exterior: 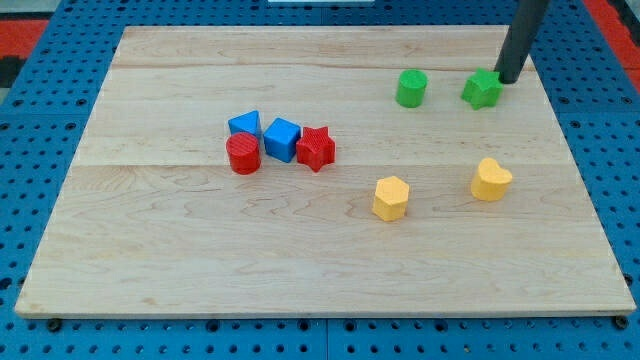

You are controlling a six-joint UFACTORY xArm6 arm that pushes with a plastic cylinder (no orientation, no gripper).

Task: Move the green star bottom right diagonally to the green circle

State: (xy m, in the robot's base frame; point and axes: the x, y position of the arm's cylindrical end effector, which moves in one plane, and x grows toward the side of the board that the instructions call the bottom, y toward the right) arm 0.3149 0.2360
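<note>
The green star (482, 89) lies near the view's top right of the wooden board (150, 250). The green circle (411, 88) stands to its left, level with it, a small gap between them. My tip (508, 79) is right at the star's upper right edge, touching it or nearly so. The rod rises from there out of the view's top.
A yellow heart-like block (491, 180) and a yellow hexagon block (391, 197) lie below the green pair. A cluster sits left of centre: a blue triangle (245, 125), a blue cube (282, 139), a red cylinder (243, 154), a red star (316, 148).
</note>
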